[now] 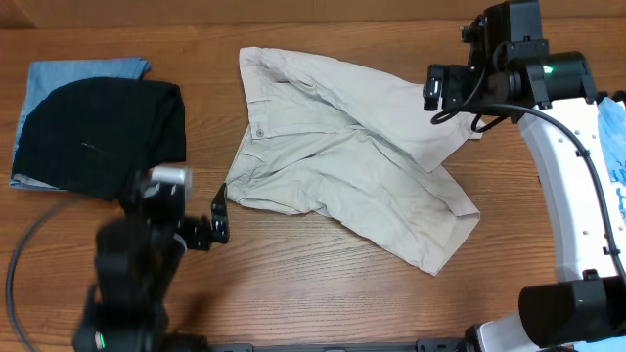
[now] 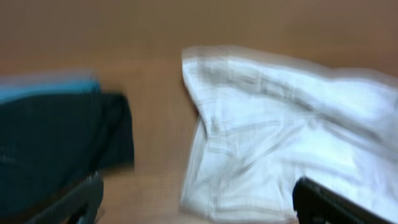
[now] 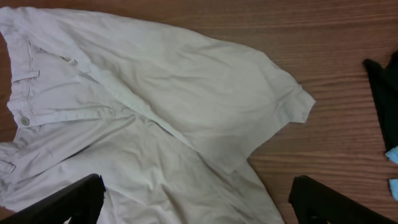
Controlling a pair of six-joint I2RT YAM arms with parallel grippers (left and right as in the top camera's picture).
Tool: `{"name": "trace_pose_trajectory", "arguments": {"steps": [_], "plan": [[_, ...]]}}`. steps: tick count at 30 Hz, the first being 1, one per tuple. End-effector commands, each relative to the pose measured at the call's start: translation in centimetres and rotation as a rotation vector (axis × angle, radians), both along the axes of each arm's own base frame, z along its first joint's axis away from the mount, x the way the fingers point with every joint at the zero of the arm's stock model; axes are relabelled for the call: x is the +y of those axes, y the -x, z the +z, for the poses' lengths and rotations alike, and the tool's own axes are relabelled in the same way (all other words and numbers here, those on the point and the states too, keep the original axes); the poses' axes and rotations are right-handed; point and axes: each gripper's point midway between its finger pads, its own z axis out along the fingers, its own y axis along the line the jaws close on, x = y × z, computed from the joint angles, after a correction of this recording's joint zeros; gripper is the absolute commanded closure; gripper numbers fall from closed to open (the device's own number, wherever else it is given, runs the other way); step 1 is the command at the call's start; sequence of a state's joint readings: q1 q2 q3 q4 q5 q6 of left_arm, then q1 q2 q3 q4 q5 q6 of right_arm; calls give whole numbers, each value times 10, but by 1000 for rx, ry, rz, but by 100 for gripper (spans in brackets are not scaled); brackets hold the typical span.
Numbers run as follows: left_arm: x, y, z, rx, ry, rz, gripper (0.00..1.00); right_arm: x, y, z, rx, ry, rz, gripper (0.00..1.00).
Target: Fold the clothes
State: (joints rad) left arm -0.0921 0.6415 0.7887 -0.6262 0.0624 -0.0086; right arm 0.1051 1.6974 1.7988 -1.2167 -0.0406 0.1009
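The clothes, pale beige shorts [image 1: 342, 156], lie rumpled and spread out in the middle of the wooden table, with the waistband to the left and the two legs running right. My left gripper [image 1: 217, 217] hovers open just off the waistband's near-left corner, with nothing between its fingers. In the blurred left wrist view the shorts [image 2: 280, 137] fill the right half, ahead of the open left gripper [image 2: 199, 208]. My right gripper [image 1: 435, 88] is open above the far leg's hem. In the right wrist view the shorts [image 3: 155, 106] lie under the wide-open right gripper [image 3: 196, 202].
A folded black knit garment [image 1: 103, 132] lies on a light blue T-shirt [image 1: 83, 73] at the far left, also in the left wrist view as the black garment [image 2: 56, 149]. A light blue cloth [image 1: 614, 137] shows at the right edge, beside the white arm [image 1: 567, 196].
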Motion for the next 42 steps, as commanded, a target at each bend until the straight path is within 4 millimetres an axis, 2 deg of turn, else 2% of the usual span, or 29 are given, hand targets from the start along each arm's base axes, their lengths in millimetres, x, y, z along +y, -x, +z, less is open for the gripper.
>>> {"name": "trace_pose_trajectory", "arguments": {"steps": [1,4,6,8,10,12,14,16,19,22,29,40,42], "plan": [[-7,-25,-8,240,-1,-13,0,-1,-1,10,-29,-3,-7,0],[-9,-43,-32,412,-17,-11,0,-1,-1,10,-29,-3,-7,0],[-10,-52,-60,517,-29,-10,0,-1,-1,10,-29,-3,-7,0],[-11,-58,-85,600,-45,-24,6,-1,-1,10,-29,-3,-7,0],[-22,-61,-115,694,-51,-113,13,-1,-1,10,-29,-3,-7,0],[-28,-60,-139,771,-54,-167,27,-1,-1,10,-29,-3,-7,0],[-27,-61,-163,846,-58,-168,34,-1,-1,10,-29,-3,-7,0],[-28,-64,-185,898,-58,-169,36,-1,-1,10,-29,-3,-7,0],[-28,-68,-206,939,-57,-167,39,-1,-1,10,-29,-3,-7,0],[-29,-73,-212,932,-58,-168,39,-1,-1,10,-29,-3,-7,0],[-29,-84,-211,886,-61,-165,43,-1,-1,10,-29,-3,-7,0],[-24,-93,-210,855,-84,-145,24,-1,-1,10,-29,-3,-7,0],[-23,-95,-209,845,-88,-142,25,-1,-1,10,-29,-3,-7,0]]}}
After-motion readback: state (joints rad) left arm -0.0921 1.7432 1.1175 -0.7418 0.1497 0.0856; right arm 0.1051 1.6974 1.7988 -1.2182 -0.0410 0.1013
